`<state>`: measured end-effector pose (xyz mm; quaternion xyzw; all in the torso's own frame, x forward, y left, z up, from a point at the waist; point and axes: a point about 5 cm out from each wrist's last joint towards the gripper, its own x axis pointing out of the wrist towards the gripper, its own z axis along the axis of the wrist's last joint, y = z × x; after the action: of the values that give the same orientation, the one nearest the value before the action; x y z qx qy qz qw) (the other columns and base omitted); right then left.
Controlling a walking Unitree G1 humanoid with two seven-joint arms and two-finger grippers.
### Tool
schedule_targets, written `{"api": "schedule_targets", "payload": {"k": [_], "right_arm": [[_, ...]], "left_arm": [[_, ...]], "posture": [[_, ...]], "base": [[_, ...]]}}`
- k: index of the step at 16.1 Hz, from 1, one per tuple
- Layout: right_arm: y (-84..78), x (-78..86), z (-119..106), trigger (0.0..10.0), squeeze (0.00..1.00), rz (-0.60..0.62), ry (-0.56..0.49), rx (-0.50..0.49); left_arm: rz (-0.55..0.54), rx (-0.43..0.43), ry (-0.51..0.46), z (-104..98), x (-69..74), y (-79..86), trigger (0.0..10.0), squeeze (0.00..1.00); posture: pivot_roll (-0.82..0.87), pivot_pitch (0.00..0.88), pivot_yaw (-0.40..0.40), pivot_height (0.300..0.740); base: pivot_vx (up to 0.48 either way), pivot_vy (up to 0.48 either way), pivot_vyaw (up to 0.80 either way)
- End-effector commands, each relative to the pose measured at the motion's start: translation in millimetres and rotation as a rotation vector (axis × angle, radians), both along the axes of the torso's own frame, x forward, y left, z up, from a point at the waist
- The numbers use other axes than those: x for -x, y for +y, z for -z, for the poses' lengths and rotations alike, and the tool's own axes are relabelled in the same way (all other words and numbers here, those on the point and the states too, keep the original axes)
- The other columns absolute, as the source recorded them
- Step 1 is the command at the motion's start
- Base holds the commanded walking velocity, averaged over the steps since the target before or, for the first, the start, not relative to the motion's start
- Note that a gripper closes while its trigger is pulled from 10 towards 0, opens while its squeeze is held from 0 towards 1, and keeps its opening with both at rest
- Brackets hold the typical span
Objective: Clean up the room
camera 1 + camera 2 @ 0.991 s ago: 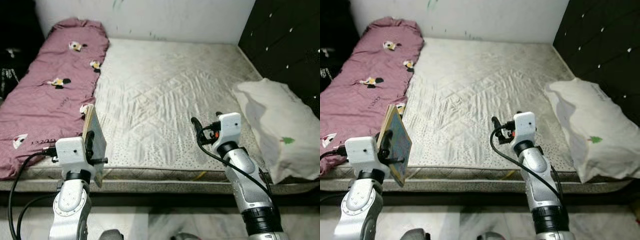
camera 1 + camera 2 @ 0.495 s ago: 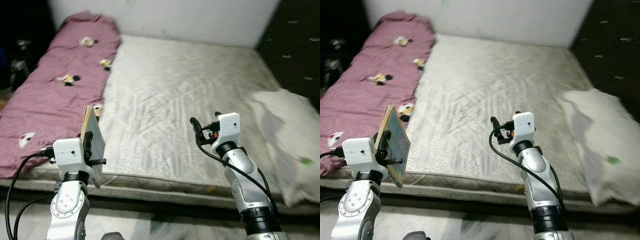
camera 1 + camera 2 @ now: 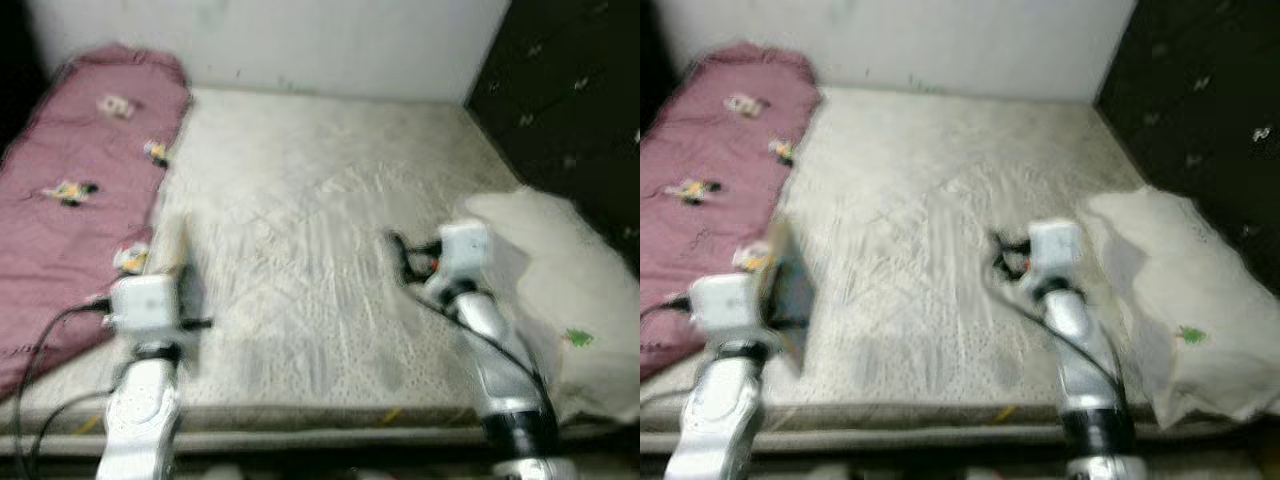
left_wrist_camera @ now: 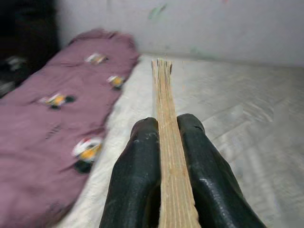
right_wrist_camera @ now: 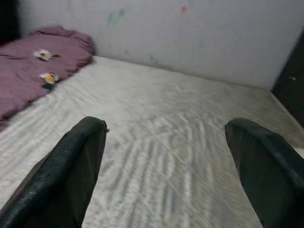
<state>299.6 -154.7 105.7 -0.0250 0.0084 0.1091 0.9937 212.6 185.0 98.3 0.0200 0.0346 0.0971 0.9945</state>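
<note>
Right now your left claw [image 4: 164, 190] pinches a thin book [image 4: 166, 137] on edge, above the mattress's [image 3: 330, 210] near edge beside the pink blanket [image 3: 70, 200]. It looks stiff, light and slippery-sided; grip deep near the spine. Your right claw [image 5: 166, 156] hangs wide open, empty.

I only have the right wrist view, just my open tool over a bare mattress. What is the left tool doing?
Observer: The left tool is shut on a thin book, held on edge.
Operator: Where is it over the bed?
Observer: Near the front edge of the mattress, beside the pink blanket.
Operator: Anything to my right?
Observer: A white pillow lies against the dark headboard, just right of the right tool.
</note>
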Motion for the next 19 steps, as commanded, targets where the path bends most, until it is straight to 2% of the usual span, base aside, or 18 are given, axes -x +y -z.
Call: {"api": "schedule_targets", "payload": {"k": [1,5,6,8,10,13,14,17,18,19], "right_arm": [[-6.7,2.1,1,10.0,0.0,0.016,0.01,-0.003],[-16.1,26.2,15,10.0,0.0,-0.049,0.136,-0.024],[-22.1,33.3,22,10.0,0.0,-0.013,0.174,-0.051],[-25.2,36.5,36,10.0,0.0,0.043,0.207,-0.062],[-23.8,34.3,49,10.0,0.0,0.055,0.215,-0.028],[-16.1,24.6,47,10.0,0.0,0.036,0.184,0.036],[-10.7,19.6,41,10.0,0.0,0.04,0.174,0.034],[2.0,17.3,42,10.0,0.0,0.015,0.16,0.038],[9.5,17.9,39,10.0,0.0,-0.007,0.089,0.072],[11.8,18.2,39,10.0,0.0,-0.035,0.061,0.082]], "left_arm": [[-0.013,-0.015,-0.028,-7,2.6,1.5,10.0,0.0],[-0.037,-0.044,0.013,0,22.1,5.4,10.0,0.0],[-0.022,-0.077,0.009,0,27.0,3.8,10.0,0.0],[-0.031,-0.064,0.02,10,26.6,2.5,10.0,0.0],[-0.037,-0.064,0.035,25,18.3,2.3,10.0,0.0],[0.019,-0.112,0.019,27,-3.0,-2.8,10.0,0.0],[0.032,-0.103,0.0,23,-8.2,-4.5,10.0,0.0],[0.047,-0.097,-0.007,27,-8.4,-0.6,10.0,0.0],[0.057,-0.13,-0.006,33,-12.9,3.4,10.0,0.0],[0.06,-0.123,-0.003,36,-15.2,5.8,10.0,0.0]], "posture": [[0.02,0.0,-0.054,0.74],[0.03,0.0,-0.062,0.74],[0.03,0.0,-0.065,0.74],[0.03,0.0,-0.067,0.74],[0.04,0.0,-0.08,0.74],[0.05,0.0,-0.079,0.74],[0.03,0.0,-0.054,0.74],[-0.01,0.0,0.043,0.74],[-0.03,0.0,0.08,0.74],[-0.05,0.0,0.093,0.74]], "base": [[0.0,0.0,0.0],[0.0,0.0,0.0],[0.0,0.0,0.0],[0.0,0.0,0.0],[0.0,0.0,0.0],[0.0,0.0,0.0],[0.0,0.0,0.0],[0.0,0.0,0.0],[0.0,0.0,0.0],[0.0,0.0,0.0]]}}
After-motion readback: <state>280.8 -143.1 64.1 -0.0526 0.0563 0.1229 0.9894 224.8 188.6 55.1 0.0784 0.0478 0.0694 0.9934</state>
